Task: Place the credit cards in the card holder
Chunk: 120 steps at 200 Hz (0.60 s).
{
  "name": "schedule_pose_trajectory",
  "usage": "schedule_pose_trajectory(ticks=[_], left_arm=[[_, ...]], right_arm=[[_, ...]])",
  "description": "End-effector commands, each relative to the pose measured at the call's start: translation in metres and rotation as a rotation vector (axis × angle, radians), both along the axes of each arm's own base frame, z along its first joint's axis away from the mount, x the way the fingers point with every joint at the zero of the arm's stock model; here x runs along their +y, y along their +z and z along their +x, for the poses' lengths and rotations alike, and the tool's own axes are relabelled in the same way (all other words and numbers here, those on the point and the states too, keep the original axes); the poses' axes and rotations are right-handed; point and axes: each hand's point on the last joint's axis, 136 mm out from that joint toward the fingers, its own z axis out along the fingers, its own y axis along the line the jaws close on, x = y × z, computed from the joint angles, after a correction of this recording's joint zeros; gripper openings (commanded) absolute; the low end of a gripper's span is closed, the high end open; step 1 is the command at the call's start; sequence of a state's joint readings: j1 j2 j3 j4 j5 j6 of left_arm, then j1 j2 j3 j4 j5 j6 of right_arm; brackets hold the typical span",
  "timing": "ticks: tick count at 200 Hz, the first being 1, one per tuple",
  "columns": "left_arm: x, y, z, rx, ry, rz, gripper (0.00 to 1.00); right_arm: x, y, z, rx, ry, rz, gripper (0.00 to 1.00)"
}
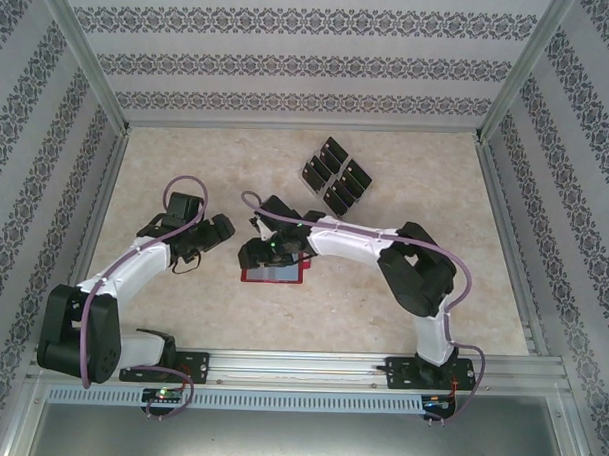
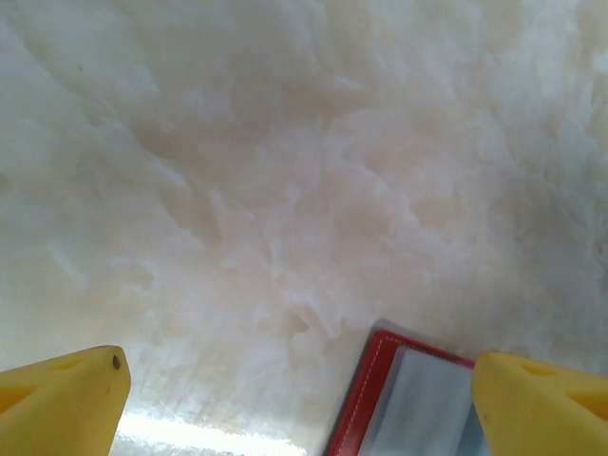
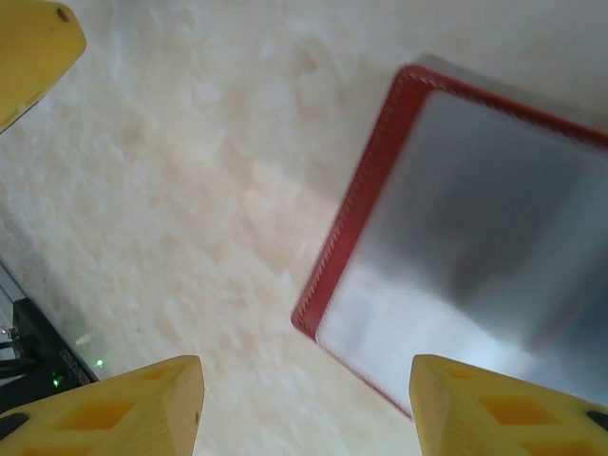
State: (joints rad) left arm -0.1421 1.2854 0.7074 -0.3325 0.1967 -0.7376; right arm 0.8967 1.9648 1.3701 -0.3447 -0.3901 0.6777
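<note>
While the red wallet (image 1: 273, 276) lies open on the table (image 1: 187, 164), grey inside facing up, the right claw (image 3: 304, 380) hangs low over one corner of it, jaws partly apart and gripping nothing. Just to the wallet's left, the left claw (image 2: 299, 361) stands wide open and empty. Farther back, the black cards (image 1: 336, 174) lie clustered, well apart from the wallet

A robot lab booth: aluminium frame (image 1: 84, 55), patterned wallpaper panels (image 1: 290, 62), marble-look tabletop (image 1: 217, 155), bolted base rail (image 1: 300, 366).
</note>
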Motion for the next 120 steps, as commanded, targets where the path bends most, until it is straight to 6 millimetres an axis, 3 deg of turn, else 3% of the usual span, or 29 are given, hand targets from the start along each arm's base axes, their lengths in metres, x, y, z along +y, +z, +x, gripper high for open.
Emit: schedule_pose_trajectory(ticks=[1,75,120], left_arm=[[-0.011,-0.003,-0.006,0.038,-0.085,-0.023,0.92],[-0.035,-0.015,-0.019,0.083,-0.159,-0.003,0.92],[-0.048,-0.013,-0.019,0.081,-0.194,0.019,0.92]], right_arm=[[-0.012,0.007,0.003,-0.053,-0.021,0.004,0.6],[-0.062,-0.047,-0.001,-0.01,-0.108,-0.089,0.58],[-0.086,-0.042,-0.004,-0.012,-0.138,-0.094,0.58]])
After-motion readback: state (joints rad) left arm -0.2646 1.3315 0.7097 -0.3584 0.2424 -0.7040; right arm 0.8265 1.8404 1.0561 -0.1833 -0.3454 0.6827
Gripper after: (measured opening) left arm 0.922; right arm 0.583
